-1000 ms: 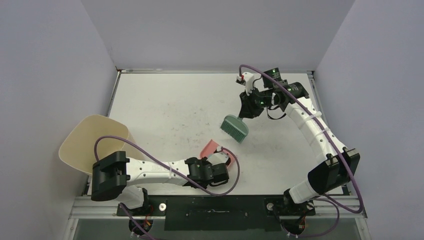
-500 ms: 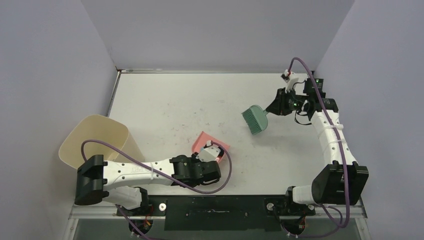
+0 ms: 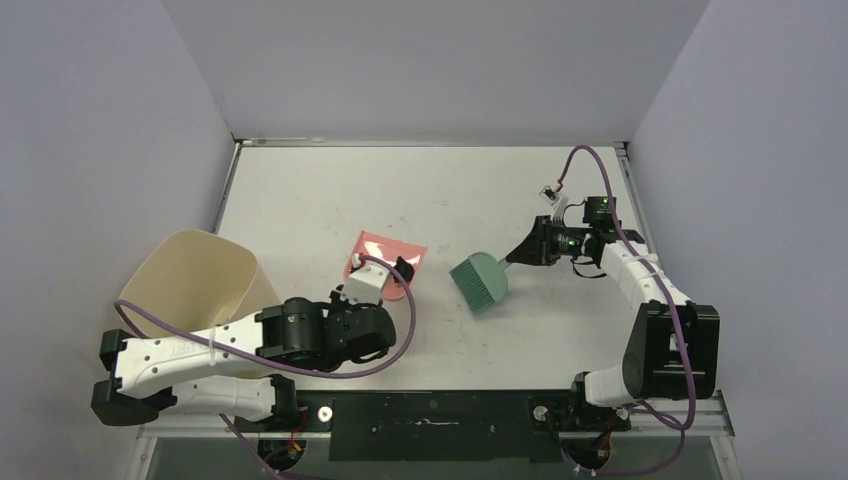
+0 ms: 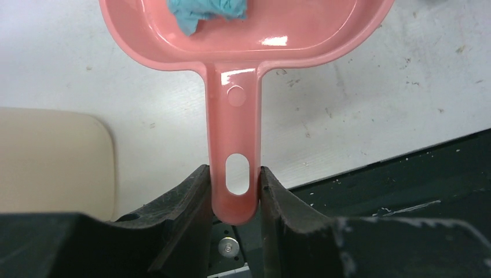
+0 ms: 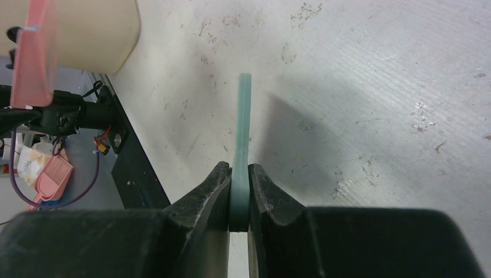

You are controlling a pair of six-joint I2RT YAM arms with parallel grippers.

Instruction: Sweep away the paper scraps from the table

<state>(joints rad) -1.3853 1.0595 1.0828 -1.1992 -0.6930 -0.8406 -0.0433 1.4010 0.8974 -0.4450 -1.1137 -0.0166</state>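
Note:
My left gripper (image 3: 392, 272) is shut on the handle of the flat pink dustpan (image 3: 386, 250), held over the white table (image 3: 320, 190) right of the bin. In the left wrist view my gripper (image 4: 233, 179) clamps the dustpan handle (image 4: 234, 127). A teal paper scrap (image 4: 208, 11) lies in the pan. My right gripper (image 3: 522, 254) is shut on the handle of the teal hand brush (image 3: 478, 280), whose head is at mid-table. In the right wrist view my gripper (image 5: 238, 172) pinches the brush (image 5: 243, 116) edge-on. I see no loose scraps on the table.
A beige round-cornered bin (image 3: 190, 280) stands at the table's near left edge and also shows in the left wrist view (image 4: 52, 156). The black base rail (image 3: 430, 410) runs along the near edge. Grey walls enclose the back and sides.
My left arm has swung the dustpan left and away from the near edge, toward the bin. My right arm has pulled back and brought the brush down and left to mid-table.

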